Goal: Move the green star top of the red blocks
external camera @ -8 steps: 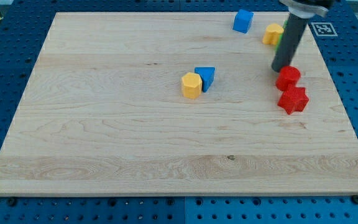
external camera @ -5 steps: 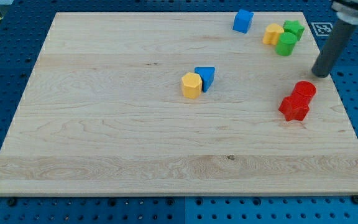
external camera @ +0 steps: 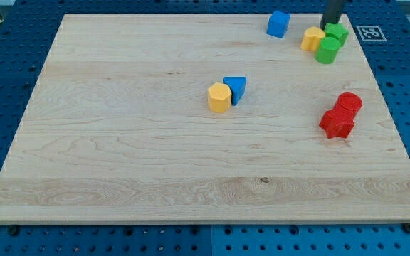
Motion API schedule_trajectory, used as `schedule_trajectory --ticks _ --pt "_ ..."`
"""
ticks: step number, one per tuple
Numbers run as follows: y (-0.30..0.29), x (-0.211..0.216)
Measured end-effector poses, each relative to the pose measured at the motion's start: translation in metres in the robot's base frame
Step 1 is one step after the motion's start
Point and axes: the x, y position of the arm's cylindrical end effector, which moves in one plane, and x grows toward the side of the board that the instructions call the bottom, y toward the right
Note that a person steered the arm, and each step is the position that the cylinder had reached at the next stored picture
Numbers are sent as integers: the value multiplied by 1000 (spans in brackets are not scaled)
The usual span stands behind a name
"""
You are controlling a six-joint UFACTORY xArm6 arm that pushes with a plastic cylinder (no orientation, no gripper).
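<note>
The green star (external camera: pixel 338 32) lies near the board's top right corner. It touches a green cylinder (external camera: pixel 327 50) just below it and a yellow block (external camera: pixel 312 38) to its left. My tip (external camera: pixel 331 23) stands just above the star, at its upper left edge. The red cylinder (external camera: pixel 348 104) and the red star (external camera: pixel 337 123) sit together lower down on the view's right, well below the green star.
A blue cube (external camera: pixel 278 23) lies at the top, left of the yellow block. A yellow hexagonal block (external camera: pixel 219 97) and a blue triangular block (external camera: pixel 235 88) touch near the board's middle. The wooden board (external camera: pixel 119 142) lies on a blue pegboard.
My tip moved from beside the red blocks out to just inside the board's right edge, then up to the top edge above the green star. The red cylinder shifted slightly right; the red star barely moved.
</note>
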Motion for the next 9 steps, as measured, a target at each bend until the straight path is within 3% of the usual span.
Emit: schedule_trajectory --ticks 2,5,9 --pt "7 21" --pt "7 113" --pt "-5 93"
